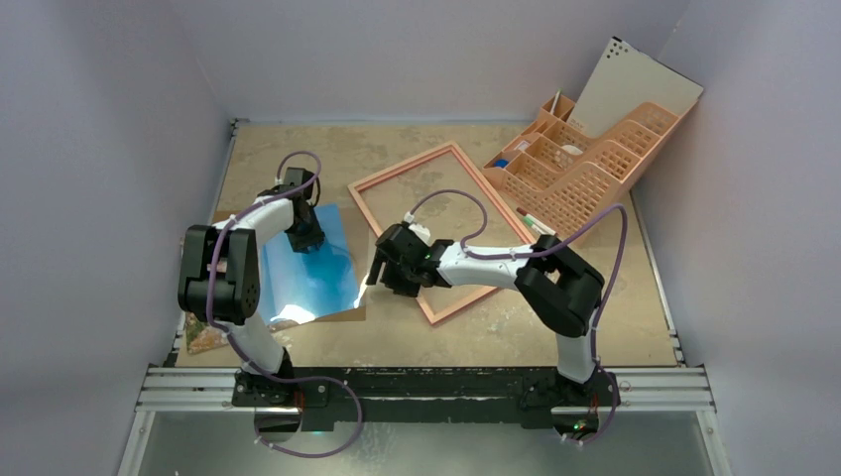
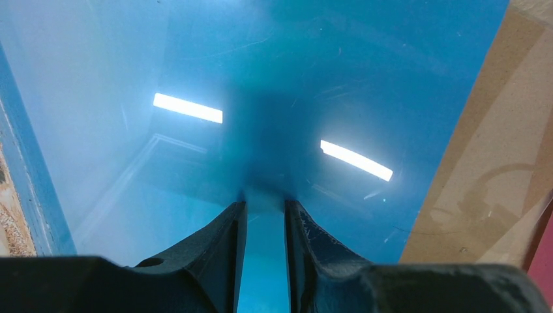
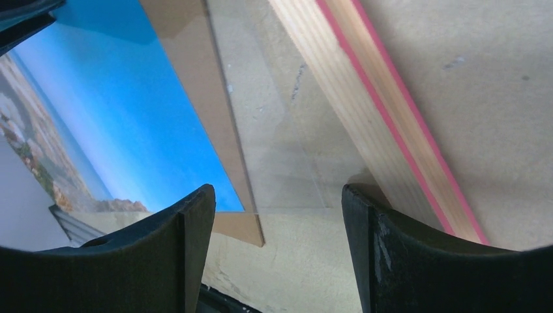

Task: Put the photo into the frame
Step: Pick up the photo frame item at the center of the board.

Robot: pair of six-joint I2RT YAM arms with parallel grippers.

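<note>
On the left half of the surface [image 1: 397, 342] the photo [image 1: 317, 268] lies picture side up on the brown backing board [image 1: 344, 315], its glossy blue throwing back the lamps; it is well clear of the frame [image 1: 402, 167], which rests flat at the middle with its opening bare. From the left wrist view, the left end effector [image 2: 266, 203] is down on the print with its fingers drawn near together, only a thin strip of blue between the tips. I cannot tell whether it has pinched a fold of the sheet or merely presses on it. The right end effector [image 3: 277, 195] hangs low between the board's corner and the frame's near rail, its jaws spread wide with the corner of a clear sheet between them. I judge the step in hand to be the pick-up of the photo, with insertion not yet begun. My next move calls for a sure hold on the slick print without creasing it, then a lift and a carry to the right, squared to the frame's tilt. The right end effector could steady the rail while the sheet goes in.
</note>
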